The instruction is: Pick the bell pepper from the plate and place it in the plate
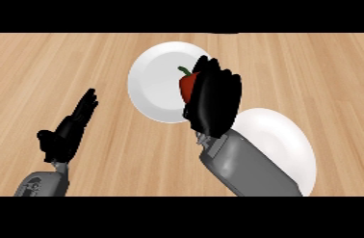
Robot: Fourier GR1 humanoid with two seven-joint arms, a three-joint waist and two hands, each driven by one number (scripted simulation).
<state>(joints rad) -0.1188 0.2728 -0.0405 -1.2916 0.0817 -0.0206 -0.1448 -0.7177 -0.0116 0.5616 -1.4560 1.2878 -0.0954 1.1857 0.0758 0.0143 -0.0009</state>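
Pepper [188,85] sits on the far plate [153,83], long axis running near-to-far, green stem aimed away and slightly left, its right side hidden under the right hand [213,99], grip impossible to tell, while the left hand [71,128] rests open at left.

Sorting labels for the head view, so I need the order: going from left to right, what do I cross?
In order: left hand → far plate → bell pepper → right hand → near plate.
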